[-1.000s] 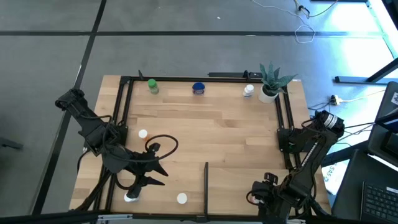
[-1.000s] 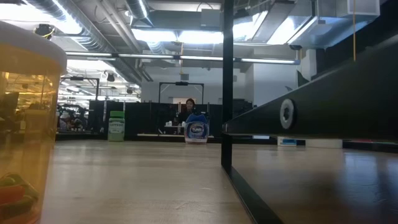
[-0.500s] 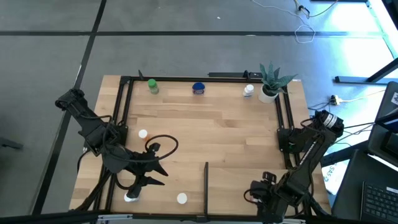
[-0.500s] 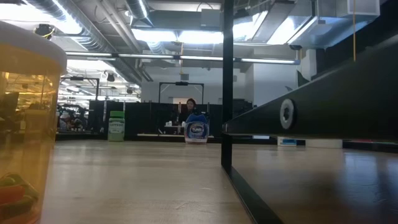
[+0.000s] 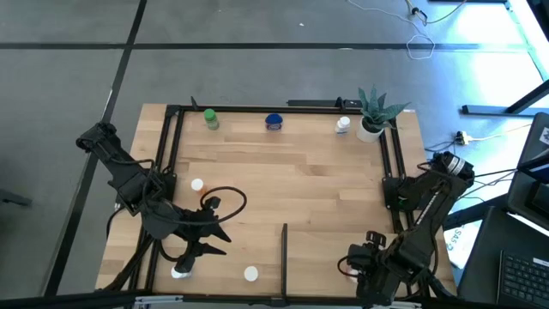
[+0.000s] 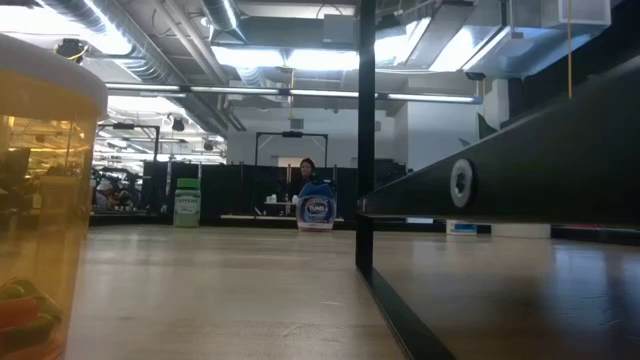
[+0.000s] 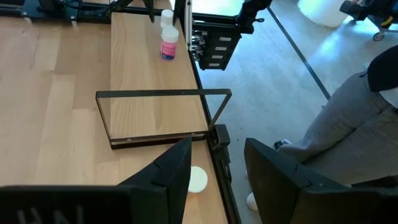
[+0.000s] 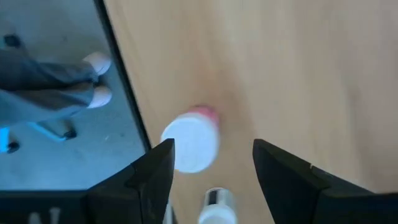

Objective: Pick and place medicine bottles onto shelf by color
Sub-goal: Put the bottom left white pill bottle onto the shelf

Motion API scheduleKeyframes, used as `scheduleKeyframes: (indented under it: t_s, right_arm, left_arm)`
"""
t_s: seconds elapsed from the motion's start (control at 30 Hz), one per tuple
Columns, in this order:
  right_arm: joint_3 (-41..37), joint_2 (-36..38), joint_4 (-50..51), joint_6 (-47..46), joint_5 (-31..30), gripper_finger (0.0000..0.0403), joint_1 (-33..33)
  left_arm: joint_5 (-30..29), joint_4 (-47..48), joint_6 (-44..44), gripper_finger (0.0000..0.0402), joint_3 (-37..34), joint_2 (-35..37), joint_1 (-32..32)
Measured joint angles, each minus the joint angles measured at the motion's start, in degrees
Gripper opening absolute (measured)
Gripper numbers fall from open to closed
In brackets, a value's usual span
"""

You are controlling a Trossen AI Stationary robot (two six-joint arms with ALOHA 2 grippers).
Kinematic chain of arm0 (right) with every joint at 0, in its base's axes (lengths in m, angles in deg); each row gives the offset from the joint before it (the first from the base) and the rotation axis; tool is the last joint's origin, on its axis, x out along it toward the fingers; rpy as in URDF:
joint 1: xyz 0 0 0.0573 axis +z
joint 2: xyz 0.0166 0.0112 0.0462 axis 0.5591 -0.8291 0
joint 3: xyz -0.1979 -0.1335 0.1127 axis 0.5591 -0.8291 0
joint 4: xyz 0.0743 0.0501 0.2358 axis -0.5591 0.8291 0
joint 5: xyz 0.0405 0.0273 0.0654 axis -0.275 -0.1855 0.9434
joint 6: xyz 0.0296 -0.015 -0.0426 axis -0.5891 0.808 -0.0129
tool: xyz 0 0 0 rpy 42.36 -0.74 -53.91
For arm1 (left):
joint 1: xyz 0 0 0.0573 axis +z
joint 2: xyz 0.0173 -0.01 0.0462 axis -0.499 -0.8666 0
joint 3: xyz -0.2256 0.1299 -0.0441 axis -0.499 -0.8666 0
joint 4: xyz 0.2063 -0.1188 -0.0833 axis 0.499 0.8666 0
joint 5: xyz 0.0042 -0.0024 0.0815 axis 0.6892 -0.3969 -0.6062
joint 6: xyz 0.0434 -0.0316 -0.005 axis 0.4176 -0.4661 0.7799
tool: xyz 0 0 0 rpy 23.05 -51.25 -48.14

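The medicine bottles are seen in two groups: a green bottle (image 5: 210, 119), a blue bottle (image 5: 274, 122) and a white bottle (image 5: 342, 125) are lined along the far edge of the shelf (image 5: 292, 184), well apart from both grippers, and are judged already placed. The rest is judged still to be done. A pink-bodied, white-capped bottle (image 8: 189, 142) is seen just ahead of the right gripper (image 8: 211, 167), whose fingers are spread with nothing between them; no grip has been made, and a second small white cap (image 8: 215, 208) is glimpsed nearer the wrist. The left gripper (image 7: 217, 168) is held open and empty above a white cap (image 7: 198, 178) at the shelf's near edge. Two further white caps, one (image 5: 196, 184) beside the left arm and one (image 5: 250, 274) near the black divider bar (image 5: 284, 249), are left unsorted.
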Motion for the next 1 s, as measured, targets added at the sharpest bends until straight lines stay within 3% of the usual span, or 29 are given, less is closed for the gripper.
scheduleKeyframes:
  t_s: [0.17,0.37,0.53,0.77,1.0]
  right_arm:
    - [5.1,0.0,6.4,0.1,-7.4,0.0218,-0.2]
    - [12.1,0.0,12.3,2.1,-17.5,0.0218,-1.8]
    - [16.8,0.0,12.5,9.5,-24.0,0.0218,-3.8]
    - [22.1,0.0,12.4,20.6,-28.4,0.0218,-7.5]
    - [24.3,0.0,11.9,30.1,-36.8,0.0218,-10.0]
  left_arm:
    - [0.0,0.0,-1.0,0.0144,0.0,0.0,0.0]
    - [0.0,4.3,-9.7,0.0144,0.0,0.0,-0.6]
    - [0.1,8.9,-17.3,0.0144,0.0,0.0,-2.1]
    - [2.0,11.1,-27.9,0.0144,0.0,0.0,-4.8]
    - [2.3,15.9,-43.0,0.0144,0.0,0.0,-9.7]
